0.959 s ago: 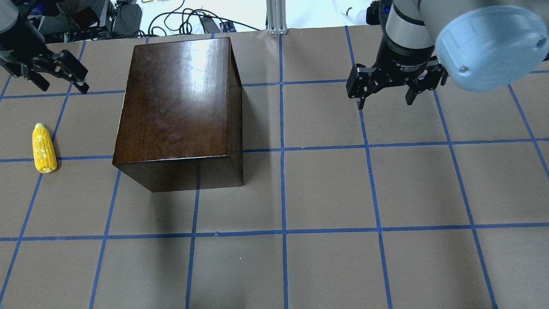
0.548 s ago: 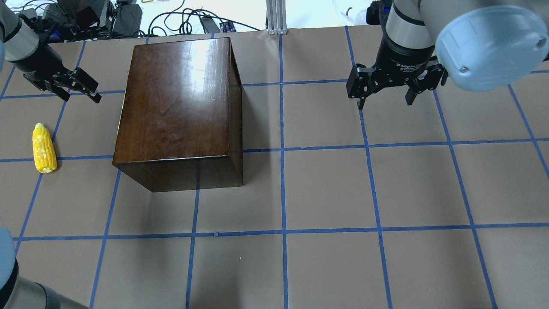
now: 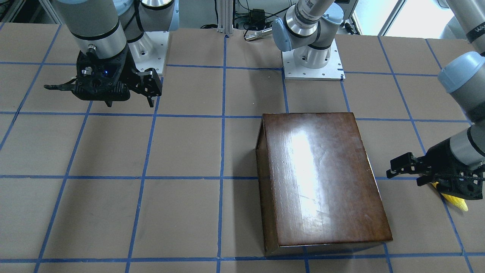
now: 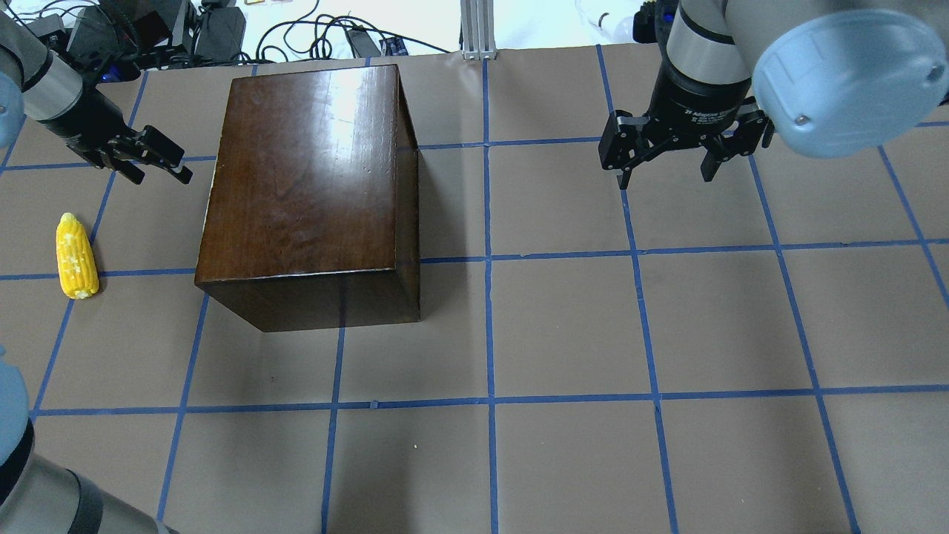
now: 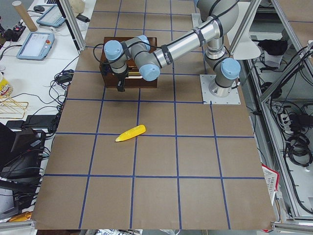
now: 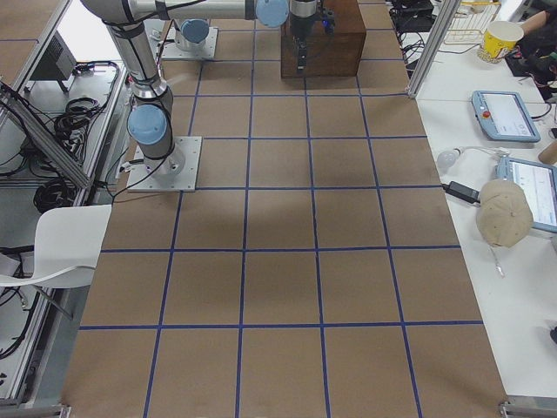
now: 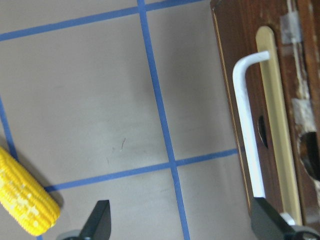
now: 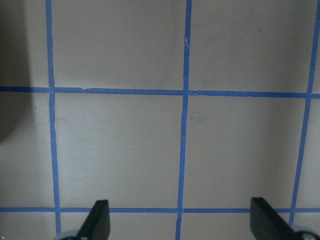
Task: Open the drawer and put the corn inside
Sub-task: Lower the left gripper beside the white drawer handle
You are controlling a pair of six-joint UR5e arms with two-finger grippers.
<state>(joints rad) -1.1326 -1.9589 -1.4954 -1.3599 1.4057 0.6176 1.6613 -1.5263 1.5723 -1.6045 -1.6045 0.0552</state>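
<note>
The glossy dark-brown box (image 4: 304, 178) stands left of the table's middle and also shows in the front view (image 3: 322, 178). Its drawer is shut. The worn front panel (image 7: 227, 90) with a white bar handle (image 7: 247, 135) shows in the left wrist view and partly in the left view. The yellow corn (image 4: 76, 257) lies on the table left of the box, also in the front view (image 3: 456, 201) and the left wrist view (image 7: 25, 200). My left gripper (image 4: 167, 180) is open and empty, between corn and box, close to the drawer face. My right gripper (image 4: 665, 180) is open and empty, far right.
The table (image 4: 563, 334) is covered in brown paper with a blue tape grid. Cables and equipment (image 4: 334, 33) lie beyond the far edge. The arm bases (image 3: 312, 60) stand at the robot's edge of the table.
My left gripper has moved right, toward the box's left face where the drawer front is. The right arm, the corn and the box have not moved.
</note>
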